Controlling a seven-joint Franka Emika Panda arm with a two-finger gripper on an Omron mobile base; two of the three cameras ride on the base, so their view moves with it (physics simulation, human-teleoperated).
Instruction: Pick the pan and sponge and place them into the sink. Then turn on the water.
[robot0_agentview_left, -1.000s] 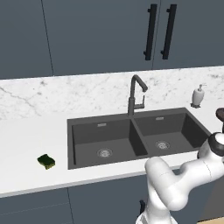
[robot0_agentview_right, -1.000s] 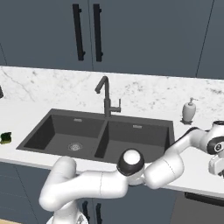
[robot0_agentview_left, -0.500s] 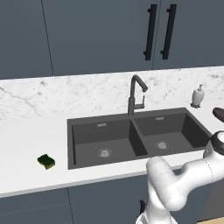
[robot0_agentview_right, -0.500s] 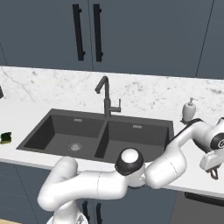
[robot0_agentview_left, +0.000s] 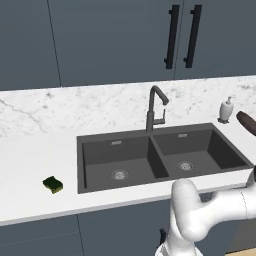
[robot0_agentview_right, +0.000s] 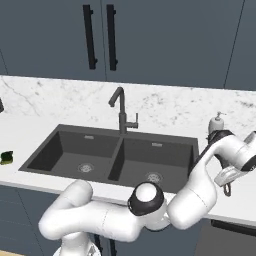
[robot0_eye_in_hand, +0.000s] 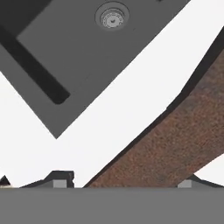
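1. The pan (robot0_eye_in_hand: 175, 140) sits right up against the hand camera: a reddish-brown, speckled inside with a dark rim, cutting across the lower right of that view. In the left base view a dark bit of it pokes in at the far right edge, held up above the tabletop (robot0_agentview_left: 30, 160) to the right of the sink (robot0_agentview_left: 160, 155).
2. The end effector (robot0_eye_in_hand: 122, 183) is low over the pan, with one dark fingertip showing on each side of the pan's brown surface, so the jaws stand apart astride it. They're holding it (the tips are mostly cut off at the bottom).
3. The sponge (robot0_agentview_left: 53, 184) is a small wavy-edged block, dark green on top with yellow below. It lies on the white tabletop left of the sink, near the front edge, well apart from the pan.
4. The sink is dark grey, rectangular, with two basins split by a centre divider and one round metal drain in each (so two drains).
5. One dark high-arched faucet (robot0_agentview_left: 156, 107) stands behind the divider, with a side lever.
6. One white soap dispenser (robot0_agentview_left: 226, 109) stands at the far right by the marble backsplash.
7. Counts: one pan, one sponge, one sink, one faucet, one dispenser, and two black cabinet handles (robot0_agentview_left: 181, 36) on the cabinets above.
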